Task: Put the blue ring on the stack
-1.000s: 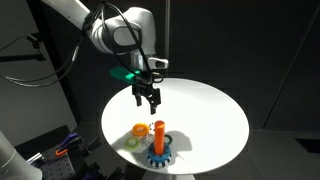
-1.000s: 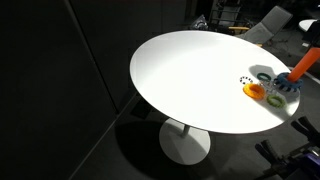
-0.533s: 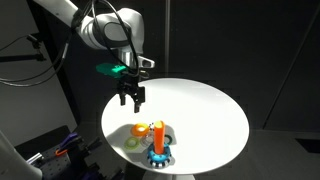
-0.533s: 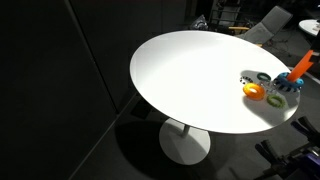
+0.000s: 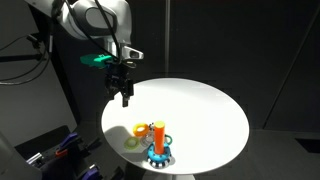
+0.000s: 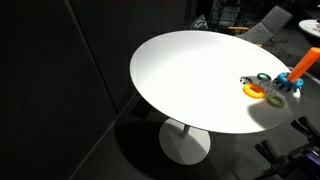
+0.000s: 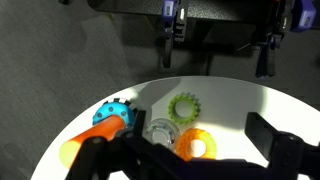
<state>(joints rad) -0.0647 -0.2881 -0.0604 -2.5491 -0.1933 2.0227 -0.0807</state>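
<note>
Item: blue ring (image 5: 158, 155), a small flat plastic ring with a toothed outer edge
Location: flat on the white round table (image 5: 205, 110), around the foot of the stack (image 5: 158, 134); the orange peg appears to pass up through its hole
Task status: judged complete, with the ring seated at the bottom of the peg
Neighbours: yellow ring (image 5: 140, 130) and green ring (image 5: 133, 144), loose on the table near the stack
Claw: gripper (image 5: 125, 97) hangs over the table's edge, well apart from the stack; it is released and empty, the fingers spread wide in the wrist view with nothing between them
Handling, judged: light and rigid, not fragile; the smooth faces may slip, while the teeth should give the pads some purchase; lying flat, it offers little height to pinch
Where to hold, judged: across the outer rim on two opposite sides, from straight above, clear of the peg
Wrist view alone shows: the blue ring's dark dots, the peg foreshortened across it, the green ring (image 7: 185, 107) and yellow ring (image 7: 197, 147) seen from above, and the finger spread
Exterior views alone show: the gripper's height and its separation from the stack; where the stack (image 6: 302, 66) sits at the frame's right edge, the gripper is out of frame and the rings are too small to sort
</note>
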